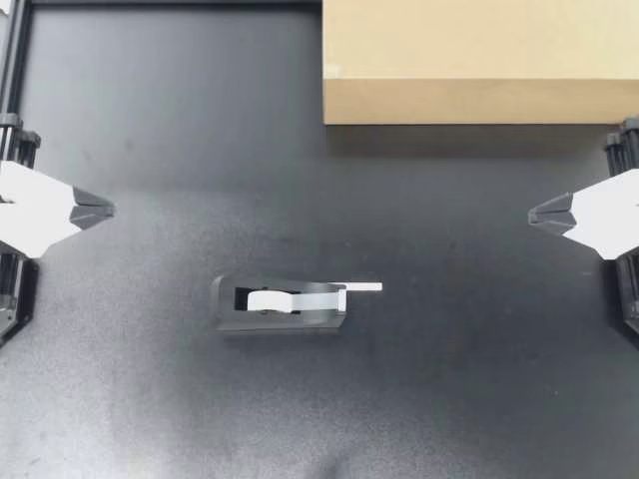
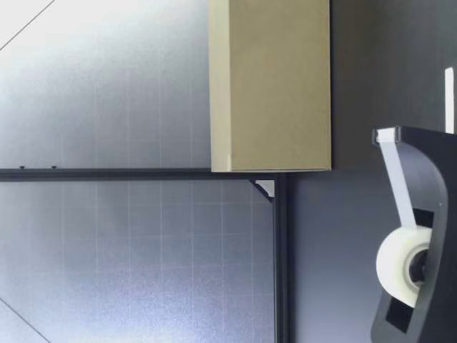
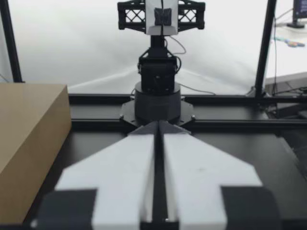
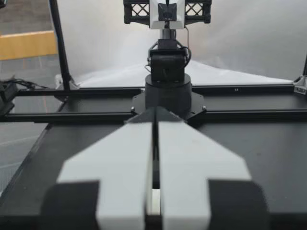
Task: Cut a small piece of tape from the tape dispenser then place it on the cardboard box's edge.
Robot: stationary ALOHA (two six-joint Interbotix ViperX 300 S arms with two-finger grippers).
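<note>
1. Left gripper is seen at 9 o'clock, fingers pressed together, nothing held.
2. Right gripper is mirrored at 3 o'clock, likewise closed, empty.
3. Tape dispenser is found central on the tabletop; cardboard box is set at 1 o'clock.
</note>
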